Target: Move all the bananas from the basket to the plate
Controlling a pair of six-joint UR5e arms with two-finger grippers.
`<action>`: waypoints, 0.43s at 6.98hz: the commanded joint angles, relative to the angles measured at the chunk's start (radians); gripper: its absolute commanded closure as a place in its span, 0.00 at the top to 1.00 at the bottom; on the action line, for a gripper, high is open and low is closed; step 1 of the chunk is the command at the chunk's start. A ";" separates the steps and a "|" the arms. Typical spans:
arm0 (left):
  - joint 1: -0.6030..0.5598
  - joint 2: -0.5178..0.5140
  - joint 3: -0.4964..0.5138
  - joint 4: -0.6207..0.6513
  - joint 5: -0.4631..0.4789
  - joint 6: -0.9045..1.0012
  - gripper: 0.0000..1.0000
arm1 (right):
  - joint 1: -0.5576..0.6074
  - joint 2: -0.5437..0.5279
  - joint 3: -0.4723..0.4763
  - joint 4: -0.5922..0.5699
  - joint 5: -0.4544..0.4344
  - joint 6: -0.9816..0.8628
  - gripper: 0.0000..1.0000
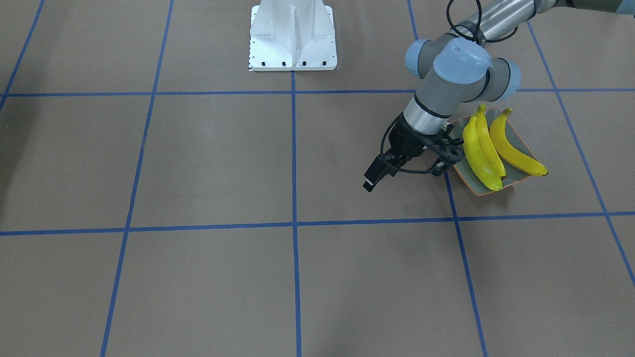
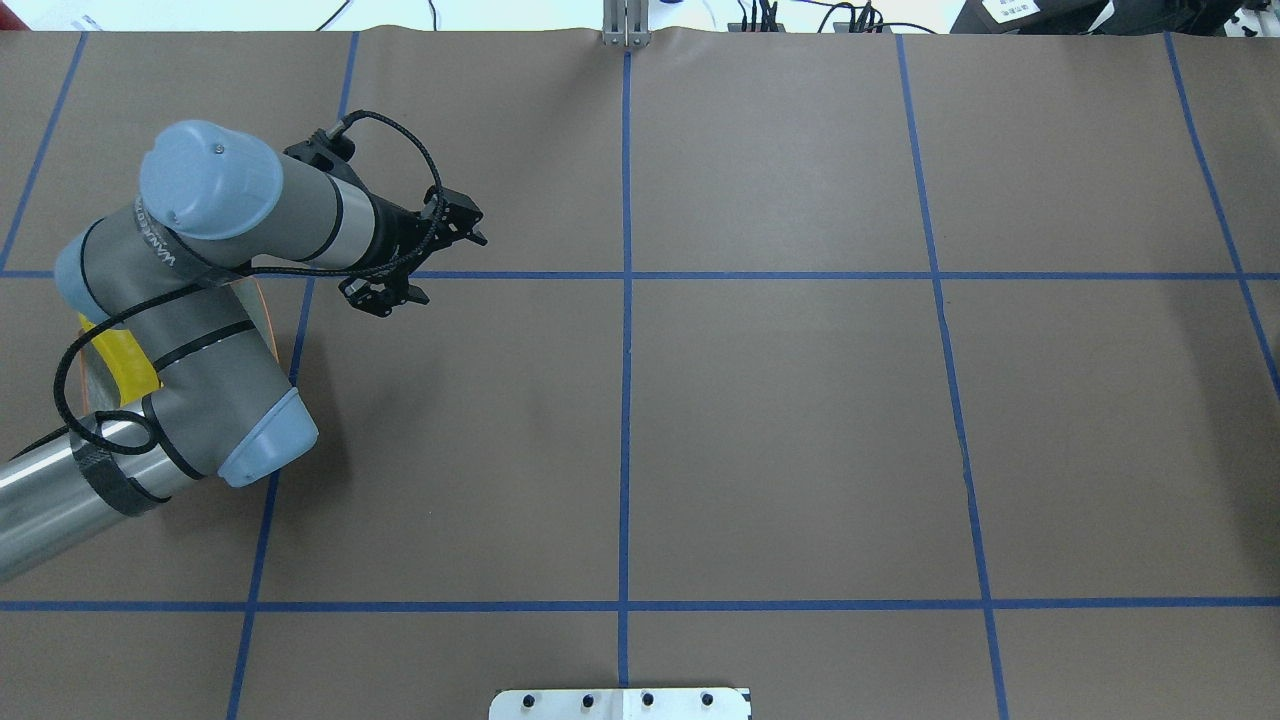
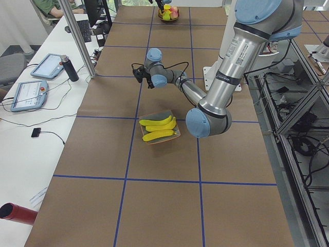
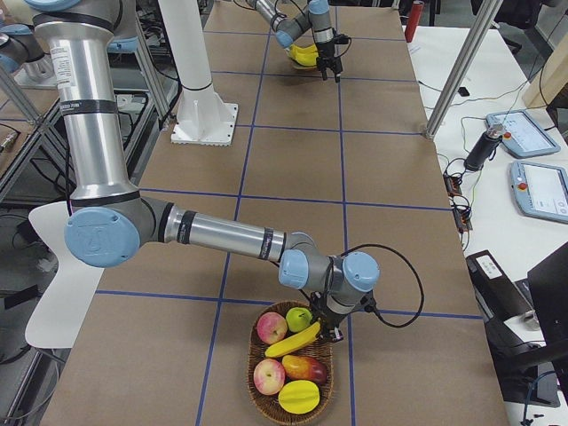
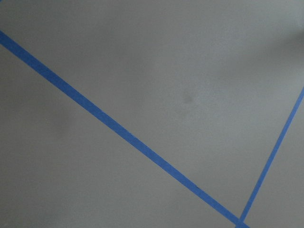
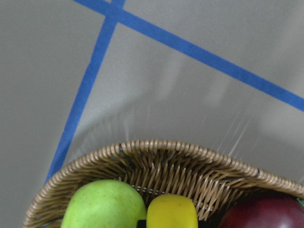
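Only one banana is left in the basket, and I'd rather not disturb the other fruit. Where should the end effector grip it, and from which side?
The banana lies on top of the other fruit, diagonally across the basket. Probably grip its middle from straight above, closing across its width; its ends sit near the rim.

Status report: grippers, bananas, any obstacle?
Left gripper open, beside plate. Right gripper at basket, state unclear. Three bananas on plate, one in basket. Other fruit around it.
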 commanded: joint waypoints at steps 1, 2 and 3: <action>-0.001 -0.001 -0.003 0.000 0.001 -0.006 1.00 | 0.065 0.004 0.022 -0.007 0.008 -0.001 0.00; 0.001 -0.001 -0.004 0.000 -0.001 -0.008 1.00 | 0.094 0.001 0.024 -0.005 0.008 -0.010 0.00; 0.001 -0.001 -0.006 0.000 -0.001 -0.008 1.00 | 0.140 -0.007 0.036 -0.005 0.010 -0.010 0.00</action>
